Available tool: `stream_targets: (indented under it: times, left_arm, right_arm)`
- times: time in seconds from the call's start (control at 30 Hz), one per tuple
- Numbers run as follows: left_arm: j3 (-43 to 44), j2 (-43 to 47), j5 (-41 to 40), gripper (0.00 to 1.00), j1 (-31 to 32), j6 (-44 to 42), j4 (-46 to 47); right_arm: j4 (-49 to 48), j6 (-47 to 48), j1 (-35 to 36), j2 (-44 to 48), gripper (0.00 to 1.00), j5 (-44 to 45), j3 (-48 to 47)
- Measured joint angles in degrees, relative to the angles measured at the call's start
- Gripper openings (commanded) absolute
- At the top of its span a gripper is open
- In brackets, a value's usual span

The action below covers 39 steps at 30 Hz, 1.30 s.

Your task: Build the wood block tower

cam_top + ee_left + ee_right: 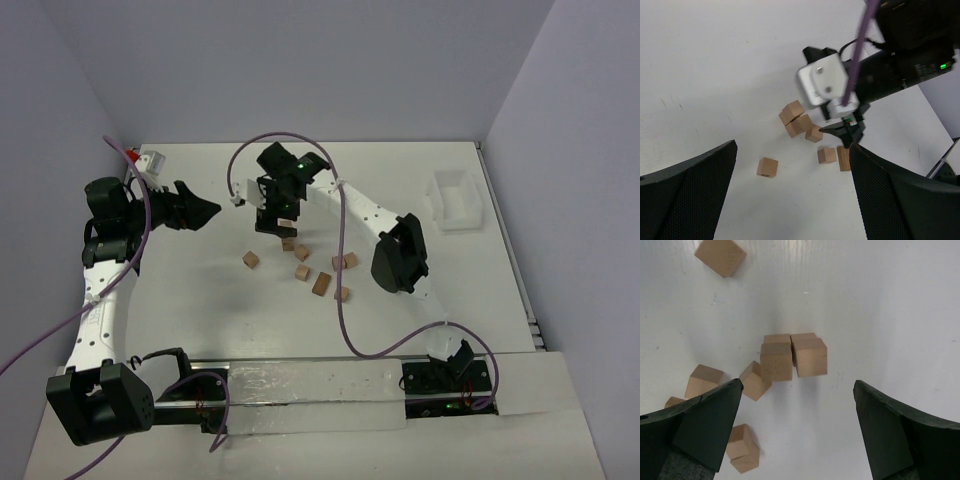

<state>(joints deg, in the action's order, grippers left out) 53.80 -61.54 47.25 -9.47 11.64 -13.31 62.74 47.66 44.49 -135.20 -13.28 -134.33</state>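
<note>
From the top camera, the small light-brown wooden cubes are lying in a loose scatter at the middle of the white table. The right hand is hanging nose-down over the 12 o'clock end of that scatter. The left hand is pointing toward it from 9 o'clock, well apart from any cube. A white translucent plastic bin is sitting toward 2 o'clock, away from the cubes. In the left wrist camera, the left hand's black fingers are standing wide apart with only table between them. Six cubes are showing beyond, with a lone cube lying at 7 o'clock of the rest. In the right wrist camera, the right hand's fingers are spread wide, gripping nothing. Below them two cubes are sitting side by side, touching; whether either is resting on another I cannot tell. More are lying toward 8 o'clock, and a single cube at 11 o'clock.
</note>
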Motion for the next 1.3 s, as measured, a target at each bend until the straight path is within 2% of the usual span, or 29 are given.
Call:
stream_targets:
  times: [0.13,0.23,0.33,0.43,0.57,0.67,0.73,0.93,1.3]
  left_arm:
    - [0.0,-0.05,-0.59,0.97,0.0,-0.04,0.46]
    - [0.0,-0.72,-1.74,0.9,0.01,-0.33,0.9]
    - [0.01,-3.18,-4.34,0.79,0.23,-1.19,1.25]
    - [0.14,-7.29,-9.03,0.75,1.72,-2.31,1.32]
    - [0.81,-14.02,-17.0,0.65,7.7,-3.98,1.23]
    - [2.64,-19.66,-21.81,0.57,12.92,-4.78,1.08]
    - [4.43,-23.4,-24.67,0.55,15.32,-4.95,0.8]
    - [10.46,-33.61,-31.07,0.57,18.93,-5.06,0.45]
    - [17.74,-44.98,-32.07,0.6,23.28,-5.42,-1.78]
  right_arm:
    - [-0.48,-1.45,0.0,5.12,1.0,-1.92,-0.14]
    - [-2.2,-4.22,-0.48,9.13,0.99,-3.98,-0.03]
    - [-7.6,-11.26,-1.71,14.67,0.95,-6.06,3.34]
    - [-15.57,-20.85,-4.49,21.08,0.89,-7.01,10.27]
    - [-22.5,-33.64,-10.0,26.69,0.85,-3.4,20.46]
    - [-24.86,-40.95,-12.98,26.35,0.82,2.07,25.42]
    - [-25.04,-45.35,-13.76,24.95,0.82,5.22,27.33]
    - [-24.44,-55.01,-14.13,19.29,0.82,10.43,28.73]
    - [-24.23,-61.37,-14.16,14.23,0.8,10.47,29.46]
